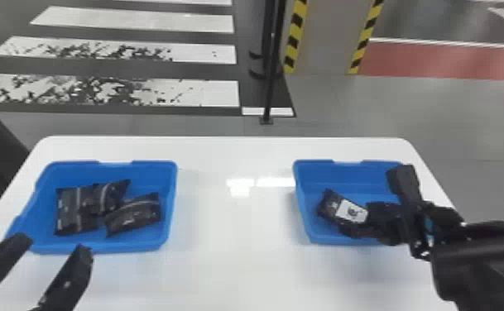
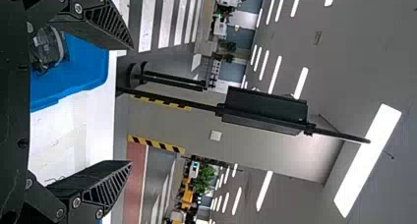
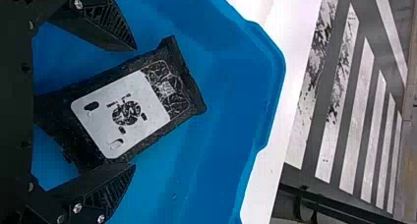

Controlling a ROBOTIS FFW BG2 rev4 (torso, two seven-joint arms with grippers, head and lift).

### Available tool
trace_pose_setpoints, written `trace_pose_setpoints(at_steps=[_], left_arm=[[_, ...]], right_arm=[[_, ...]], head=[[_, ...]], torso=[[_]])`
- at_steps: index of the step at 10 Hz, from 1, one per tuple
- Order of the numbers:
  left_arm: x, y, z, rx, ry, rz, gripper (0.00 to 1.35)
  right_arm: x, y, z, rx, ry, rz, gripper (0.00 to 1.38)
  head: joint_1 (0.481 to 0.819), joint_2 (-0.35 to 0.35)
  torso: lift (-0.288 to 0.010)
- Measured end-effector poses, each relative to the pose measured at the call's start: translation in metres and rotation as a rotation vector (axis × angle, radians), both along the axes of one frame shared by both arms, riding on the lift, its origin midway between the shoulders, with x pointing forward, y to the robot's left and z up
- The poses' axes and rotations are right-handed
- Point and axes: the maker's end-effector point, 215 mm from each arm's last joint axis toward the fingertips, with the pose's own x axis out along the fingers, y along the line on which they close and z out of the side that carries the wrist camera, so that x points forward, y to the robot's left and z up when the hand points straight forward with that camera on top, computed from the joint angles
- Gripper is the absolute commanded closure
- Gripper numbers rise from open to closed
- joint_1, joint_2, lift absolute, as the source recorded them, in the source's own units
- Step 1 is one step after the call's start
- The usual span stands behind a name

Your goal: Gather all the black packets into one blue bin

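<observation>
The right gripper (image 3: 134,107) is spread open in the right-hand blue bin (image 1: 337,182), its fingers on either side of a black packet with a white label (image 3: 120,113). That packet lies slanted between them, so closing now could pinch a corner or twist the pouch rather than clamp it squarely. Soft filling might also bulge away and let it slip, dropping it on the white table (image 1: 234,231) during a carry across. At least three black packets (image 1: 133,215) lie in the left-hand blue bin (image 1: 155,173); the left gripper (image 1: 54,245), open and empty near its front rim, could obstruct the delivery.
</observation>
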Motion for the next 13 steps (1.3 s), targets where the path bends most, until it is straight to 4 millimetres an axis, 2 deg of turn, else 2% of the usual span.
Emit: trace_pose_setpoints(at_steps=[1,2,3,4,5,6,8,10,11,12,13], left_arm=[[0.003,-0.003,-0.001,-0.01,-0.004,-0.007,0.21],[0.005,-0.006,-0.002,-0.021,-0.006,-0.013,0.21],[0.007,-0.006,-0.003,-0.028,-0.007,-0.014,0.21],[0.007,-0.006,-0.003,-0.032,-0.008,-0.013,0.21],[0.008,-0.006,-0.002,-0.035,-0.011,-0.012,0.22],[0.008,-0.006,-0.001,-0.037,-0.016,-0.012,0.22],[0.01,-0.007,0.003,-0.044,-0.025,-0.016,0.22],[0.014,-0.01,0.006,-0.053,-0.034,-0.03,0.22],[0.017,-0.019,0.004,-0.077,-0.02,-0.067,0.22],[0.021,-0.034,0.0,-0.115,0.007,-0.125,0.22],[0.026,-0.052,-0.003,-0.156,0.035,-0.187,0.22]], right_arm=[[0.003,-0.002,-0.004,-0.004,0.018,-0.001,0.21],[0.005,-0.005,-0.007,-0.005,0.034,-0.008,0.37],[0.005,-0.008,-0.01,-0.005,0.046,-0.015,0.78],[0.006,-0.011,-0.012,-0.005,0.051,-0.023,1.04],[0.008,-0.011,-0.011,-0.005,0.043,-0.028,1.22],[0.013,-0.009,-0.005,0.0,0.009,-0.021,1.27],[0.024,-0.006,0.019,0.014,-0.084,-0.009,1.28],[0.024,-0.003,0.038,0.008,-0.138,0.004,1.28],[0.021,-0.002,0.051,0.007,-0.171,0.006,1.28],[0.014,0.006,0.073,-0.003,-0.222,0.018,1.28],[0.006,0.025,0.099,-0.013,-0.278,0.053,1.28]], head=[[0.695,-0.1],[0.695,-0.105],[0.695,-0.112],[0.695,-0.116],[0.695,-0.116],[0.695,-0.114],[0.695,-0.108],[0.695,-0.106],[0.695,-0.113],[0.695,-0.124],[0.695,-0.128]], torso=[[-0.11],[-0.11],[-0.11],[-0.11],[-0.11],[-0.11],[-0.11],[-0.11],[-0.11],[-0.11],[-0.11]])
